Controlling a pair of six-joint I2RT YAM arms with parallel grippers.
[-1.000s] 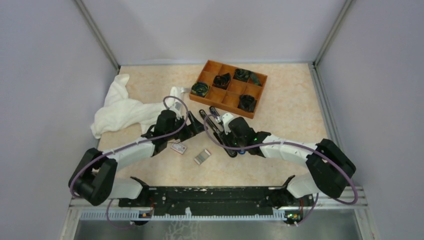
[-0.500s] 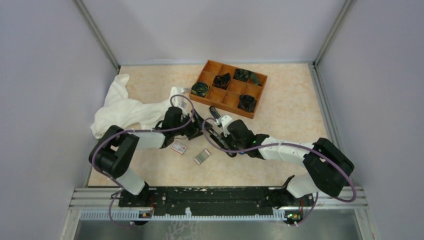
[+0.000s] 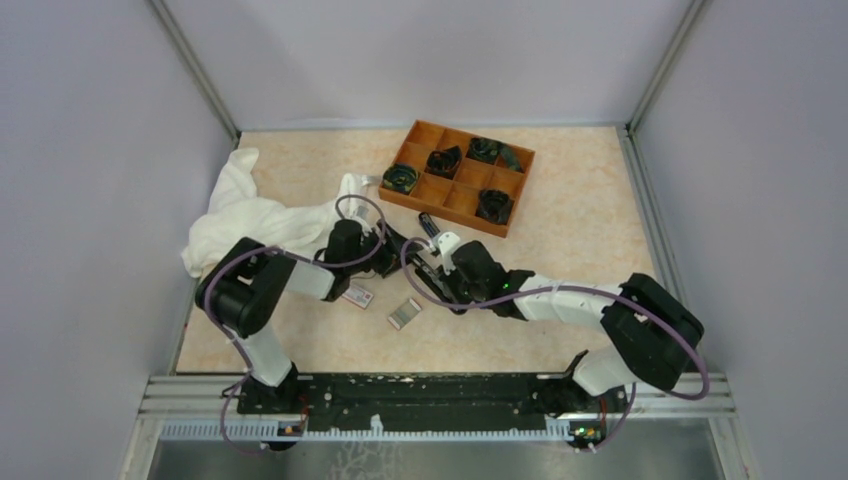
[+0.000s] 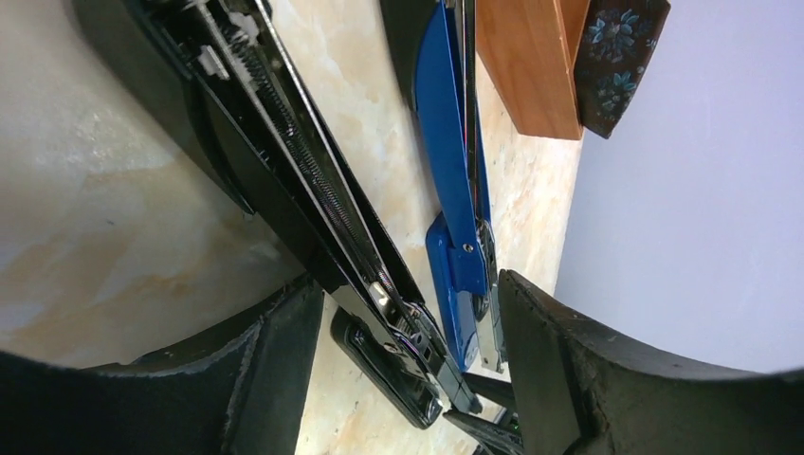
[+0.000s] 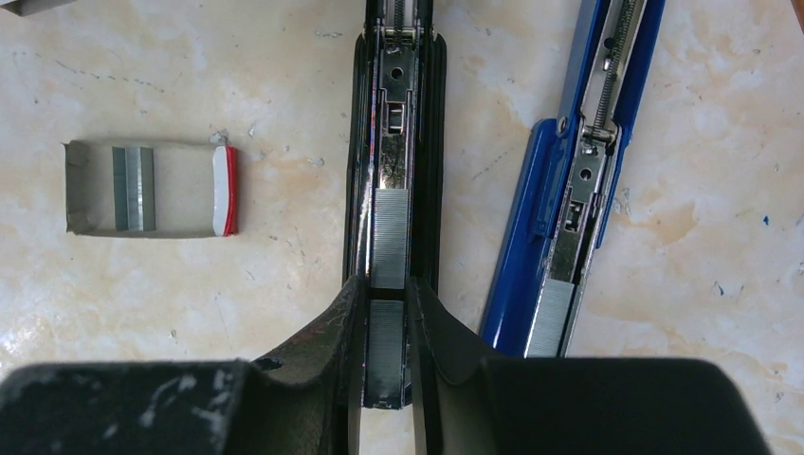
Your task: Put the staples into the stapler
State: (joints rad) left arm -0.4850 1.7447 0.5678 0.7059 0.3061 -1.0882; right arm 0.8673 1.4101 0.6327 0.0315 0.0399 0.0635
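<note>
Staples in a short silver-grey strip [image 5: 386,351] are pinched between the black fingers [image 5: 332,332] of the right claw [image 5: 386,287], which is closed to a narrow gap no wider than the strip. The strip is held in line with the open metal channel of the slim all-black stapler [image 5: 396,133], which lies on the pale marbled surface [image 5: 237,76] directly under this claw. Whether the strip is already seated in the channel cannot be told. Just ahead of the fingertips a second silver-grey strip [image 5: 388,237] is seen lying in that channel.

To the left of the right claw, apart from the stapler, a small white carton with a red end [image 5: 180,190] is found lying open, with more staples inside it. Just to the right of the claw a blue-and-black stapler [image 5: 569,218] is laid open alongside the black one.

The left claw [image 4: 408,282] is held wide open with nothing gripped. The far end of the black stapler and the hinge end of the blue one are seen between its fingers. Beyond the left claw an orange-brown wooden compartment tray [image 3: 415,135] is placed, and behind that arm a crumpled white cloth [image 3: 250,215] is spread.
</note>
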